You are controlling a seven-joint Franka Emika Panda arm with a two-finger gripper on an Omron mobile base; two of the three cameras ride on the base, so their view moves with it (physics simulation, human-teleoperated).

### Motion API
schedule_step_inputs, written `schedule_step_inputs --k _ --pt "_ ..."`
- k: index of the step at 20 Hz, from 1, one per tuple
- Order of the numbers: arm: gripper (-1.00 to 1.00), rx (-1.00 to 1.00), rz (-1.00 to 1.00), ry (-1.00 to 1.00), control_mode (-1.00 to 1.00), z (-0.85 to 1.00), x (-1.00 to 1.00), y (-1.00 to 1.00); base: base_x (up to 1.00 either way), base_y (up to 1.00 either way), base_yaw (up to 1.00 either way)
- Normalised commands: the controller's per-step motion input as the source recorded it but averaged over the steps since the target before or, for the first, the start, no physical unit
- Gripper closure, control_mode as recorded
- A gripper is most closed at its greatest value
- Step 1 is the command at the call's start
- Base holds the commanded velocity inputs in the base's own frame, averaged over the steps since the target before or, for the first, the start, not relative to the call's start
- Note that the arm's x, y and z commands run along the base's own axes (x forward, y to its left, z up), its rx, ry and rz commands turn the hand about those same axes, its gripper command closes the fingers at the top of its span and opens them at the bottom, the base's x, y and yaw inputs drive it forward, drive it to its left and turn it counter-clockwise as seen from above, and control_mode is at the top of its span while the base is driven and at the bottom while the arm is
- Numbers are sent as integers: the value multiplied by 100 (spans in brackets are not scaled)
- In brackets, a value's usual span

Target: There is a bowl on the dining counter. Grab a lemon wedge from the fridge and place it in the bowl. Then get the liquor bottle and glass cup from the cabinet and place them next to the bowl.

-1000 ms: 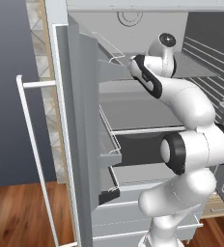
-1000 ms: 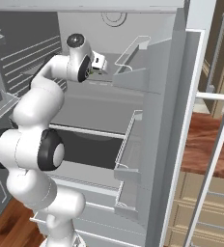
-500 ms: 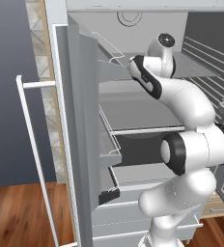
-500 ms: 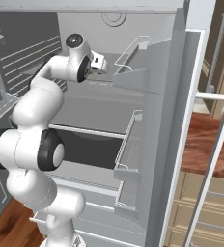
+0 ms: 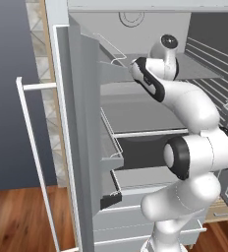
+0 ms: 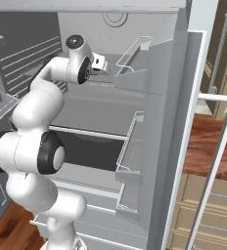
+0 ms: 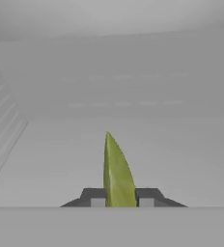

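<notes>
fridge (image 5: 86, 147): both doors swung wide, arm reaching into the upper shelf area
hand (image 7: 119, 198): pinched in tight on the lemon wedge, one finger on each side
lemon wedge (image 7: 116, 173): yellow-green sliver dead centre in the hand view, pointing to 12 o'clock, pale fridge shelf (image 7: 181, 159) behind it

I see my arm (image 6: 37, 112) reaching into the open fridge (image 6: 135, 29), the hand at its upper shelf (image 6: 103, 90).
</notes>
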Motion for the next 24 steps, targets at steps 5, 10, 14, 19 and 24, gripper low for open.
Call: schedule_step_inputs --k 5,10,14,19,24 --pt "100 0 3 0 -100 -34 -12 16 0 0 0" --pt "100 -6 1 -6 -100 -1 -41 4 0 0 0" --pt "100 -9 0 -9 -100 14 -75 0 0 0 0" --pt "100 -18 0 -6 -100 11 -97 0 0 0 0" --pt "100 -15 0 0 -100 23 -100 0 0 0 0"
